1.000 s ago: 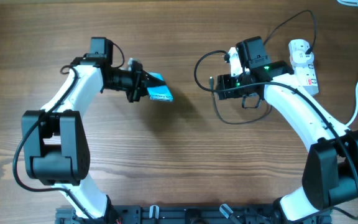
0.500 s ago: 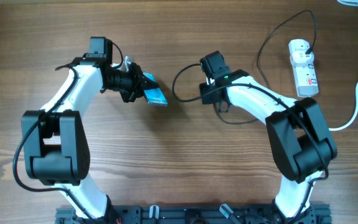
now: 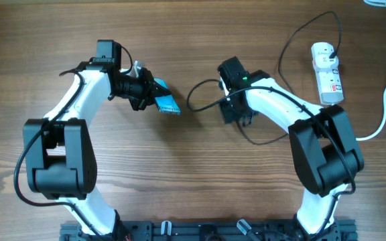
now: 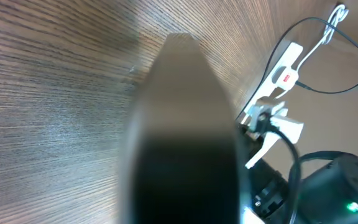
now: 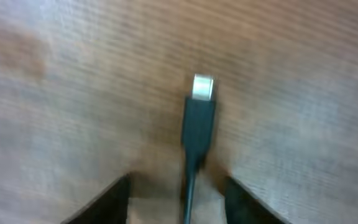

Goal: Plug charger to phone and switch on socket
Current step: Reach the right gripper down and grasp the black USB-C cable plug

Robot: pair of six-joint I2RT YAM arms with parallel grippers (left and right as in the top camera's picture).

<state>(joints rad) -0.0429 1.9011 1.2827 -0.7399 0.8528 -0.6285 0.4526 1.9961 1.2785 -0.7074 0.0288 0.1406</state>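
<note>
**A:** Where do we stand with the phone?

**B:** Our left gripper (image 3: pixel 154 94) is clamped on the phone (image 3: pixel 168 102), which sits tilted just left of centre in the overhead view.

**A:** And the charger?

**B:** Its plug (image 5: pixel 199 118) is in the middle of the right wrist view, with the metal tip pointing toward the top of the frame. The fingers of our right gripper (image 5: pixel 178 182) stand apart, with the cable running between them and a gap on either side. We wouldn't call that a grip.

**A:** So nothing is joined yet?

**B:** No. From overhead, the plug end and the phone are apart, with a loop of cable between them. The white adapter (image 3: pixel 322 52) looks seated in the socket (image 3: pixel 330 84) at the upper right, so we judge that end done.

**A:** What's left for us?

**B:** Nearly everything. We have to grip the plug, push its tip into the phone's port, then press the socket's switch. We cannot tell whether that switch is on now.
</note>
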